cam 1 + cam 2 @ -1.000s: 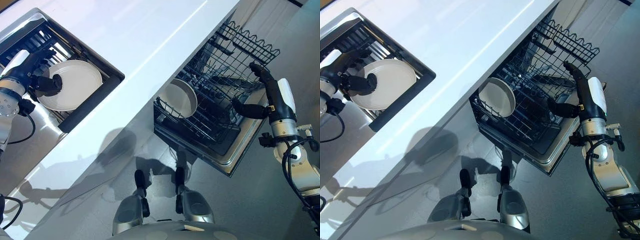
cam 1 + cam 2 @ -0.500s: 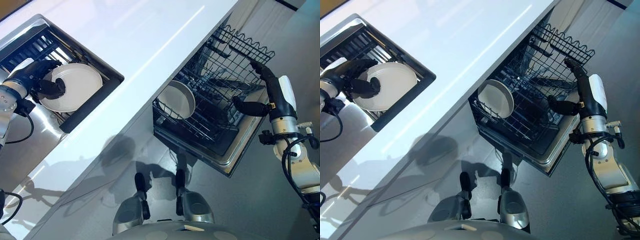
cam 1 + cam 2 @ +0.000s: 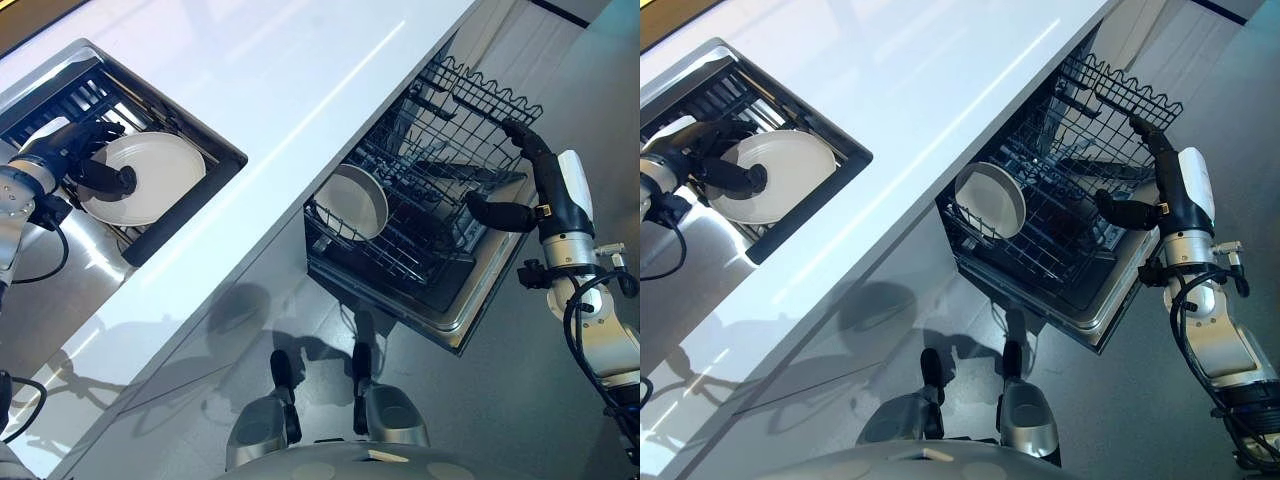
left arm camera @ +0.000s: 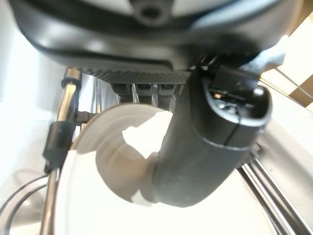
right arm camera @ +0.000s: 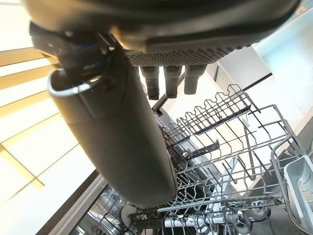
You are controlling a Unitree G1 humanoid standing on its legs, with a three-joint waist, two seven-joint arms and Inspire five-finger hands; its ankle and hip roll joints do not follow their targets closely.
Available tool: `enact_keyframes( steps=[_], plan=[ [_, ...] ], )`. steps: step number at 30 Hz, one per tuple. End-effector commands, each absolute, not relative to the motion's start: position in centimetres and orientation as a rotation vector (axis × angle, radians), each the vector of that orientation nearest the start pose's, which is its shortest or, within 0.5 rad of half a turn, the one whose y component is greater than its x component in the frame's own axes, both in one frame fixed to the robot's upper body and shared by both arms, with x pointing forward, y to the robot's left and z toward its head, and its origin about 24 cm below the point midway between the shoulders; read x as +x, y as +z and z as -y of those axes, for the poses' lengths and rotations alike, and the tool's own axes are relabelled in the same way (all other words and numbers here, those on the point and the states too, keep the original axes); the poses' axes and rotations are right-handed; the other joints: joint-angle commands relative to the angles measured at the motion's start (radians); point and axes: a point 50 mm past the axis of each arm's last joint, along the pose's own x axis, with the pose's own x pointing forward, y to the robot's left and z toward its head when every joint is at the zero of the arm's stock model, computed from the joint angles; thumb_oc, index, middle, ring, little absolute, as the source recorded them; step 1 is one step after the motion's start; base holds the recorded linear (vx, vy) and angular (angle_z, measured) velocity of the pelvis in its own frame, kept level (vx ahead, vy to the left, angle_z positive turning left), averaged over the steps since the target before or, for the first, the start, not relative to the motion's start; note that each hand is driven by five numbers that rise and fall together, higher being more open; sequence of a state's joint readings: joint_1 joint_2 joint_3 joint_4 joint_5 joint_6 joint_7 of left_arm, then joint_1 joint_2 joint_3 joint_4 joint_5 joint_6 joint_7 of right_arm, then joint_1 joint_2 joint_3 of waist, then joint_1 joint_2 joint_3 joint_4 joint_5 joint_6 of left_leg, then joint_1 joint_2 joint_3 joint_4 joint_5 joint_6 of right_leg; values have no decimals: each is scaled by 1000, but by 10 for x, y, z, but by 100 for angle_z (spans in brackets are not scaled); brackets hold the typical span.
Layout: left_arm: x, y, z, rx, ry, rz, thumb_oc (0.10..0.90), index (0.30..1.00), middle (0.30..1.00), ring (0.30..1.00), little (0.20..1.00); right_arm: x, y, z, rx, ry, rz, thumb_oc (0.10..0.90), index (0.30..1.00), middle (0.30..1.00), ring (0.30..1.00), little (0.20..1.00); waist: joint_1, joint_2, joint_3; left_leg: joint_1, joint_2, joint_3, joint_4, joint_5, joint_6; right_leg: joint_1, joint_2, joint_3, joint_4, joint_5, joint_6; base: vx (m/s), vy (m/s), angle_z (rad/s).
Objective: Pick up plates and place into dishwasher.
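A long white counter runs diagonally across the scene, from near left to far right. Set into it on the left is a sink holding a dark wire rack. A white plate rests in that sink, leaning on the rack.

The robot's left hand is at the plate's left edge. Its thumb lies across the plate's face, and its fingers curl around the far rim, but the hand is not yet clamped on the plate. In the left wrist view the thumb is over the white surface, with shiny metal rods of the rack just beside the plate.

On the right, under the counter's edge, a dishwasher stands open with its dark wire rack pulled out. A second white plate stands upright on edge in the near left part of this rack.

The robot's right hand hangs beside the right side of the dishwasher rack, holding nothing. Its fingers are straight and stretched toward the far end of the rack, and its thumb sticks out to the left toward the wires. Whether the hand touches the rack cannot be told.
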State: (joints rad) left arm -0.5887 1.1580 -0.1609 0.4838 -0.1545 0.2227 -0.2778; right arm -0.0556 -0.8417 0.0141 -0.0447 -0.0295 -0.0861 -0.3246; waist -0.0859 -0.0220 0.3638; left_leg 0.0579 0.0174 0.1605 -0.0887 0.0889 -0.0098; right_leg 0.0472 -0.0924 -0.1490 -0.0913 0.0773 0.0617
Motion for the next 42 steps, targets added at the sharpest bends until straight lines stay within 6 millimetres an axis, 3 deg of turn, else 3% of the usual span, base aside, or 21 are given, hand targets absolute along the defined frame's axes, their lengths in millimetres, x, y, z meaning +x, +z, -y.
enact_keyframes(
  steps=[1,11,25,29,32,36,42],
  plan=[
    [302,259,-380,944,275,-84,100,300,300,300,200,254,197,274,-852,-299,575,800,900,900,900,900,-5,44,-174,22,-46,1,1,-79,0,7,2,-24,17,0,92,-3,-31,0],
    [296,278,-385,961,330,-10,100,300,300,300,200,252,197,276,-841,-304,591,800,900,900,900,900,-4,53,-209,31,-49,-9,1,-83,-5,22,8,-20,13,-6,90,-4,-11,0],
    [294,283,-381,953,348,60,100,300,300,300,200,251,197,275,-832,-299,605,800,900,900,900,900,-5,62,-232,39,-53,-22,1,-89,-5,32,14,-11,11,-13,85,0,0,0],
    [292,299,-378,953,399,170,100,300,300,300,200,252,197,275,-792,-270,597,800,900,900,900,900,-9,64,-238,40,-51,-20,1,-88,-7,33,15,-12,11,-14,84,0,0,0],
    [289,322,-369,946,458,340,100,300,300,300,200,253,196,272,-674,-194,570,800,900,900,900,900,-10,61,-242,40,-50,-21,1,-88,-8,34,15,-13,11,-15,82,0,0,0],
    [276,357,-348,904,532,633,100,300,300,300,200,253,188,261,-378,-27,519,800,900,900,900,900,-12,59,-248,42,-47,-16,1,-89,-13,36,14,-16,10,-16,77,0,0,0],
    [262,379,-313,914,568,945,100,300,300,300,200,256,192,238,-67,200,509,800,900,900,900,900,-16,55,-259,45,-45,-10,1,-91,-17,40,14,-20,10,-19,69,0,0,0]
  ],
)
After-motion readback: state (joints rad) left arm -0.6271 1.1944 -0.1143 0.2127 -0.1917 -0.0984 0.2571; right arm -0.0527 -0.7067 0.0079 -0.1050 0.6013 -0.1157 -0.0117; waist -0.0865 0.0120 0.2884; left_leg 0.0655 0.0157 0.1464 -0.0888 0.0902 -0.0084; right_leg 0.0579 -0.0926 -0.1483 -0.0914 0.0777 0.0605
